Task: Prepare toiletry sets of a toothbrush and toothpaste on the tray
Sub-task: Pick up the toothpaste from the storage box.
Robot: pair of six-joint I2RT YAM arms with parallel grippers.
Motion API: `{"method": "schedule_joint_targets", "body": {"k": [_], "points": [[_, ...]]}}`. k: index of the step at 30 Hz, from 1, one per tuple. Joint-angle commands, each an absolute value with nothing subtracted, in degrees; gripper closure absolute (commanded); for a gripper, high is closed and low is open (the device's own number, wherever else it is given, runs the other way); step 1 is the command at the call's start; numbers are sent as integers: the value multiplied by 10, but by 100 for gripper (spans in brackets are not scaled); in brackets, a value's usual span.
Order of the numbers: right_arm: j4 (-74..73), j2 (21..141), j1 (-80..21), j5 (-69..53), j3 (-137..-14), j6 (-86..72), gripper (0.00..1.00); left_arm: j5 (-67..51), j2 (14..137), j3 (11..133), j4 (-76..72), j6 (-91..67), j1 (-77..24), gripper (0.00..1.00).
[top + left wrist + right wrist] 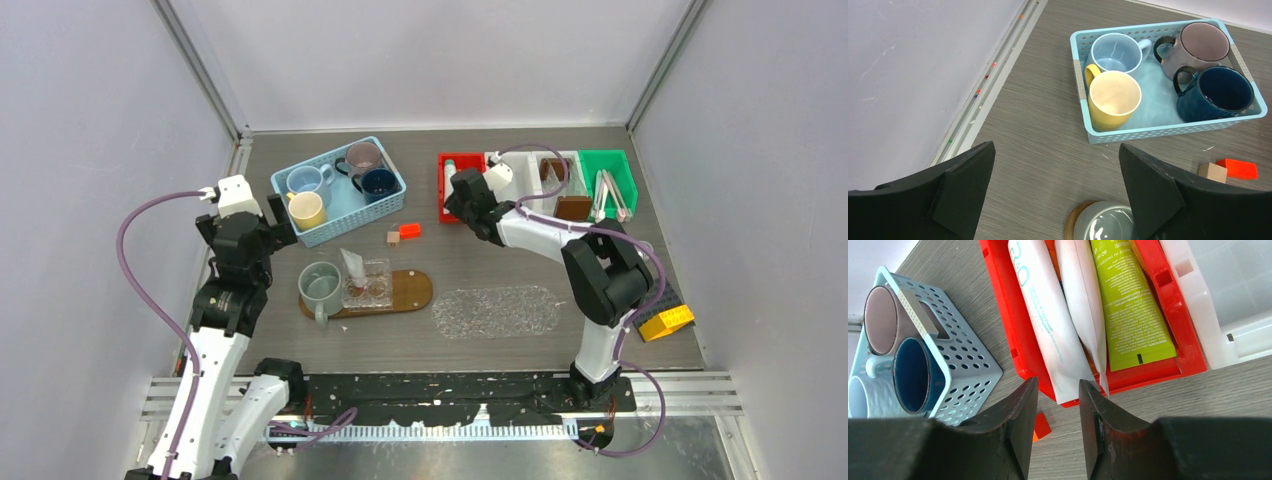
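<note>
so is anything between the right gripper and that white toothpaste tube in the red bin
Nothing visible does. The right gripper straddles the near end of the white soft tube in the red plastic bin; neighbouring tubes lie beside it, not between.

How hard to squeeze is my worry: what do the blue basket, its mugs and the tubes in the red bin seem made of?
Basket: moulded plastic, matte; thin perforated walls. Mugs: probably glazed ceramic; thick rims, soft sheen. Tubes: likely soft plastic film, satin, printed; flat crimped ends, slightly creased.
</note>
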State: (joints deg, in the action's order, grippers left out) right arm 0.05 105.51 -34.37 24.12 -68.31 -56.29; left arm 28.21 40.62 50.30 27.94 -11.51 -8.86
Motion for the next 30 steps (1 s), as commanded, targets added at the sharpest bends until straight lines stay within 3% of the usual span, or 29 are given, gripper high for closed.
{"method": "schedule_joint_targets", "body": {"k": [1,30], "points": [[20,1033,-341,257,-670,-584,58,277,401,503,256,-111,-92,1],[67,1053,-339,248,-651,-603,59,278,405,502,257,-109,-94,1]]}}
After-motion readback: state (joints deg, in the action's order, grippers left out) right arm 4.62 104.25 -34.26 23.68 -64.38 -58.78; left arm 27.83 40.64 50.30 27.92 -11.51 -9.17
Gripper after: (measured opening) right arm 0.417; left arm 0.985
